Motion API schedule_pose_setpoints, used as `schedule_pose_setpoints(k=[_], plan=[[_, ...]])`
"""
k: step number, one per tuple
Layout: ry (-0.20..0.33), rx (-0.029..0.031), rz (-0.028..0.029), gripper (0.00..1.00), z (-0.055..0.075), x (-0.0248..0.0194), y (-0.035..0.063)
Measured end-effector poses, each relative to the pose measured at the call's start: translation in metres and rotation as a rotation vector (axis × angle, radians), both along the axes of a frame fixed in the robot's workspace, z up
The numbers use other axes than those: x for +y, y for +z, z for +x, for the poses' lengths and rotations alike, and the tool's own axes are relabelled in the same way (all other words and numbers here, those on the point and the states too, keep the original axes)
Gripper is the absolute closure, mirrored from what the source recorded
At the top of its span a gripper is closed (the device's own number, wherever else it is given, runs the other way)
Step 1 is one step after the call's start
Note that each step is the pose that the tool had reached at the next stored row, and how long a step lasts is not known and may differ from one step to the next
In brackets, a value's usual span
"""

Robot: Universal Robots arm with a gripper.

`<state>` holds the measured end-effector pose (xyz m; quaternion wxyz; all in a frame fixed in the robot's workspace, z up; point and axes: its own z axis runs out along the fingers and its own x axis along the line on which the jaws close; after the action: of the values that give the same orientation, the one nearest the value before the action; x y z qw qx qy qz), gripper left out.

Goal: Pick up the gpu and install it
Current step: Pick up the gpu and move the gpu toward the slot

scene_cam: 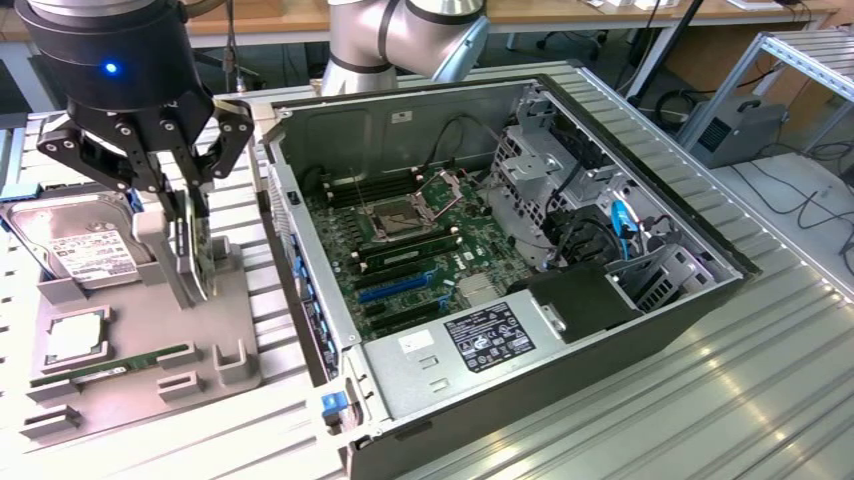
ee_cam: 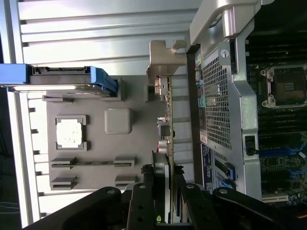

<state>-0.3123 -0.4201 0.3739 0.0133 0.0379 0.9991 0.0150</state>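
Claw: black claw (scene_cam: 190,205) hangs over the parts tray (scene_cam: 140,325), just off the PC case (scene_cam: 667,310) on the exterior view's left. It's pinching the gpu (scene_cam: 198,265), w/ fingers flat on both faces of its top edge.
Gpu: stands on edge, upright, beside the case's outer wall. Can't tell if its lower edge has cleared the tray's holder post.
Done: grab looks made, I'd say.
Left: the whole install. The card is outside the case, and the blue expansion slots (scene_cam: 394,290) on the motherboard (scene_cam: 441,245) are bare.
Gpu build: thin dark board, seen edge-on in the wrist view. A bright metal bracket sits at the end away from the claw.
Tray: matte grey moulded plastic w/ blocky pockets and posts.
Tray contents: boxy silver hard drive (scene_cam: 87,245) w/ white label, square CPU (scene_cam: 74,335), slim green RAM stick (scene_cam: 114,368). All lie farther from the case than the gpu.
Case: open sheet-steel box, side panel off, perforated rear wall, black cables inside.
Table (scene_cam: 721,400): ribbed aluminium under the case, shiny.
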Motion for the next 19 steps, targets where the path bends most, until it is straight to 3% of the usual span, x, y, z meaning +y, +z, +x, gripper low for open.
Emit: schedule_pose_setpoints(k=[19], plan=[[0.0,0.0,0.0,0.73,0.0,0.0,0.0059]])
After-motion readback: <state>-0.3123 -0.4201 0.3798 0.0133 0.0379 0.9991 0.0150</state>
